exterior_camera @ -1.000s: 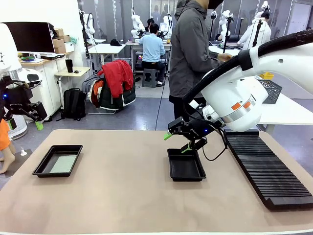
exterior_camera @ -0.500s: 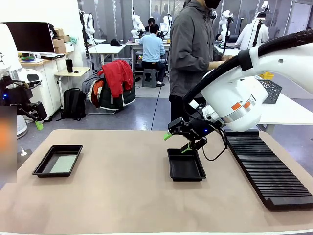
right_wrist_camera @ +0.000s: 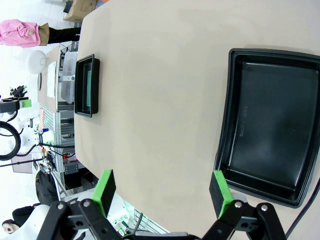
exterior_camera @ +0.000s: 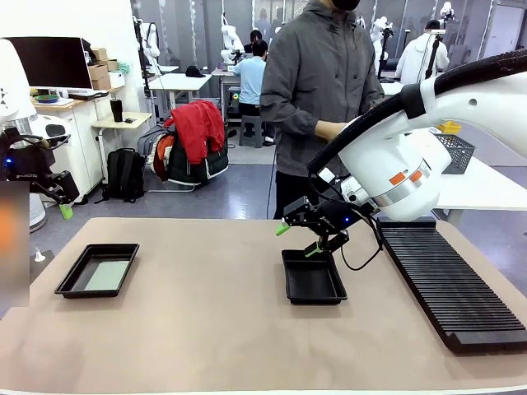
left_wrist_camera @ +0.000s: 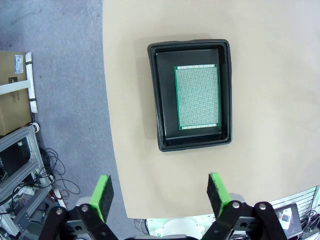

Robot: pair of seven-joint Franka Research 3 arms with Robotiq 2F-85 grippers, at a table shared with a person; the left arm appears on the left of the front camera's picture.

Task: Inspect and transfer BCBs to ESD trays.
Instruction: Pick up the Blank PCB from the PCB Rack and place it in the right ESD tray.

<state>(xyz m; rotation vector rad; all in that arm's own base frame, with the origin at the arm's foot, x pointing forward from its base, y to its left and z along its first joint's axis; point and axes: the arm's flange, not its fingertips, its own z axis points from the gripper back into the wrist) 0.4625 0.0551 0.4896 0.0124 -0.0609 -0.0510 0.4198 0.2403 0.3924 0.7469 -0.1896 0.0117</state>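
1. On the table's left side, one BCB (left_wrist_camera: pixel 197 97) lies flat in the left ESD tray (left_wrist_camera: pixel 161 105). My left gripper (left_wrist_camera: pixel 159 191) hangs high by the table's edge, wide open, holding nothing.
2. My right gripper (exterior_camera: pixel 297 239) hangs well above the table, near the far end of the middle ESD tray (exterior_camera: pixel 313 290). It is wide open too, with nothing in it. That tray has no board.
3. I think the next board must go in the middle tray. I need one first, maybe from the person (exterior_camera: pixel 317 82) across the table.
4. I cannot tell if the person's hand (exterior_camera: pixel 329 129) holds a board, since my right arm (exterior_camera: pixel 461 90) partly hides it. The slots in the long black rack (exterior_camera: pixel 449 284) are too fine to read.
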